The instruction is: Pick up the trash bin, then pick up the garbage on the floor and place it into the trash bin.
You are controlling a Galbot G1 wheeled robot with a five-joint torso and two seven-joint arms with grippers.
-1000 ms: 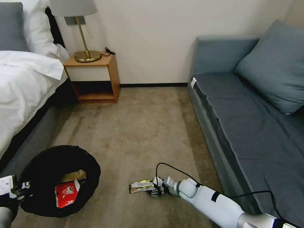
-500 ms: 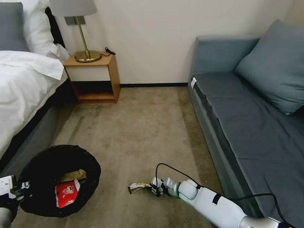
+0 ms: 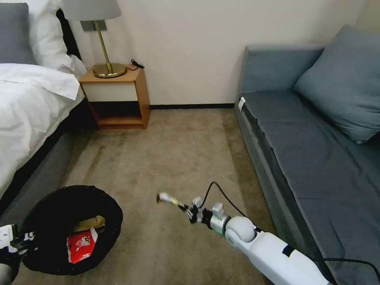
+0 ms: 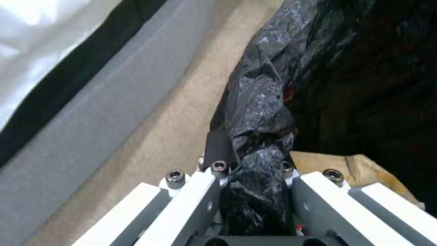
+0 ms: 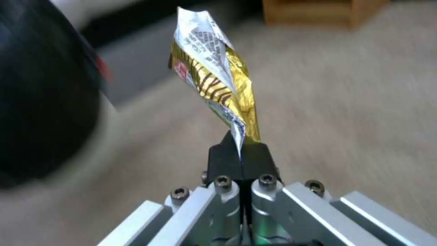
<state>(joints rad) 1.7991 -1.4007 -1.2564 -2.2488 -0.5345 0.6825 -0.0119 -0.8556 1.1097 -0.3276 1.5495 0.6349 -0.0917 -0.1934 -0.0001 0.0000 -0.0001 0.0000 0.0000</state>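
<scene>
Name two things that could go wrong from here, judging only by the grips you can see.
1. The right gripper pinches the wrapper only by one thin corner, so it might slip out over the carpet short of the bin.
2. The left gripper clamps mostly bunched black liner; the bin could sag or tilt.
</scene>
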